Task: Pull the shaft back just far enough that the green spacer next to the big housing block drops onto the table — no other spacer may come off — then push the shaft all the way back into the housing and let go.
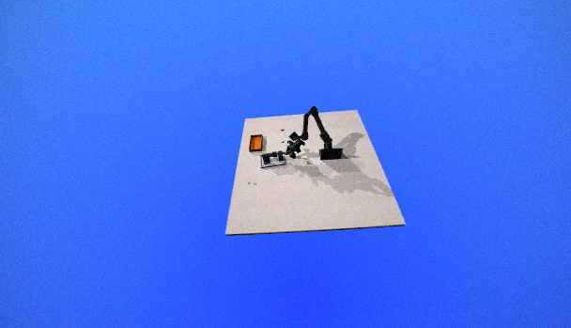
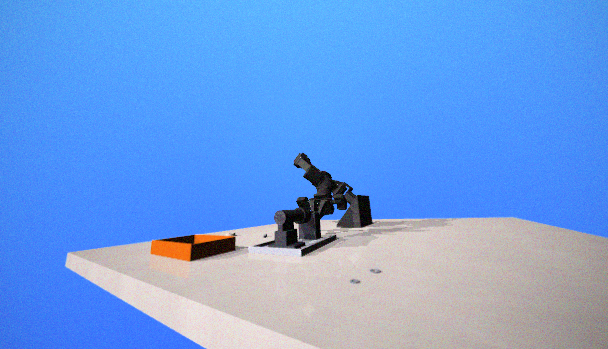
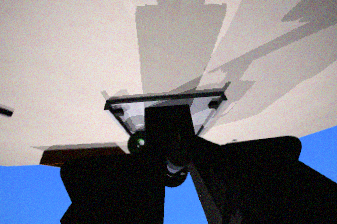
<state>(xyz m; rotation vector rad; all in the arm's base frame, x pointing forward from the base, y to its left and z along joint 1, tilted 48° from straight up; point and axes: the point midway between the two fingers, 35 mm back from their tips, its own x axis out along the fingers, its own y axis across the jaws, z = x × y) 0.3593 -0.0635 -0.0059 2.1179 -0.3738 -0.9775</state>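
Observation:
The big housing block (image 1: 267,159) (image 2: 286,229) stands dark at the far end of the grey base tray (image 1: 273,165) (image 2: 275,251). A second dark post (image 2: 310,225) (image 3: 167,120) stands nearer the arm. My gripper (image 1: 287,153) (image 3: 171,135) is beside this post on the arm's side, shut on the shaft; the held end is hidden in dark shapes. A small dark round piece with a green glint (image 3: 137,143) shows left of the post in the wrist view. It looks like the green spacer; whether it lies or hangs is unclear. Other spacers cannot be made out.
An orange open box (image 1: 255,143) (image 2: 170,250) stands beside the tray. Two small grey pieces lie on the table (image 1: 319,210) on the tray's other side. Small dark pieces lie between the box side and the arm. The arm's base (image 1: 331,153) (image 2: 356,212) stands behind the gripper.

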